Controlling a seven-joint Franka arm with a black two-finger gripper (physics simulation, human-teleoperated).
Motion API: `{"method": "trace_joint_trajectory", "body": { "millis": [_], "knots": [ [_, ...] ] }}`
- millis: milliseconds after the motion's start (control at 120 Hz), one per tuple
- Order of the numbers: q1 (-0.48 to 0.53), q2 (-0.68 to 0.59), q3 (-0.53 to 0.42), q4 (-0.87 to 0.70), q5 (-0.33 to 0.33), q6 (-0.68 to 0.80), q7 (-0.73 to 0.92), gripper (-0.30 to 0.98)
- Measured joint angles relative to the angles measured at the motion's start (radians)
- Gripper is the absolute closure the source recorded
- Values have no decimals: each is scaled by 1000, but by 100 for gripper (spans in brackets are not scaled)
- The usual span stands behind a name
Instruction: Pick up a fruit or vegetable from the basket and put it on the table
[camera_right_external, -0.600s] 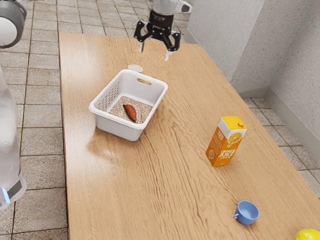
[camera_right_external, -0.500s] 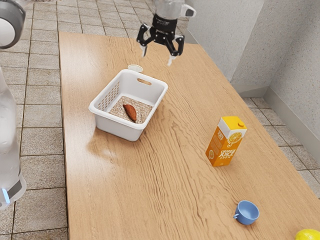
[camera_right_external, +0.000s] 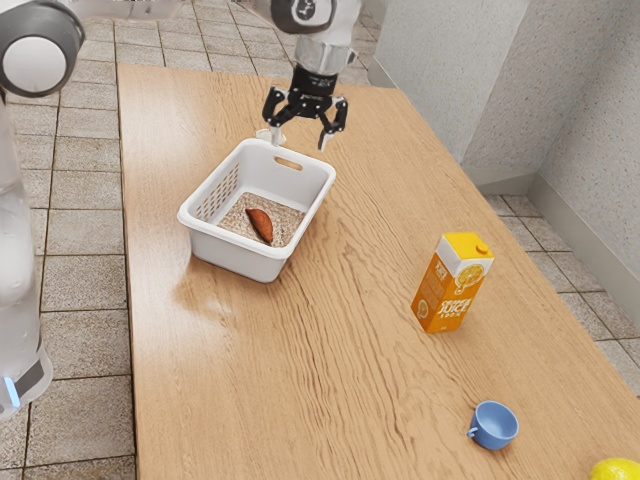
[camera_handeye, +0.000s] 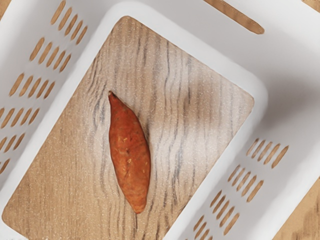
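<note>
Nearest, one yellow fruit (camera_right_external: 616, 470) is cut off at the exterior view's lower right corner. Behind it on the surface (camera_right_external: 330, 370) stand one blue cup (camera_right_external: 495, 426) and, farther back, one orange juice carton (camera_right_external: 453, 284). One white basket (camera_right_external: 236, 256), slotted along its sides and cropped in the wrist view, holds the task's thing: a single sweet potato (camera_handeye: 130, 155), reddish-brown, plump in the middle, tapering to a dark, narrow tip. Farther off, the gripper (camera_right_external: 300, 139) hangs released, fingers spread, partly hiding one pale round thing (camera_right_external: 262, 135), hard to make out.
</note>
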Motion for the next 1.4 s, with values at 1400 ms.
{"method": "trace_joint_trajectory", "body": {
  "millis": [1400],
  "knots": [
    [-26,-123,45,-552,-21,475,-368,0]
  ]
}}
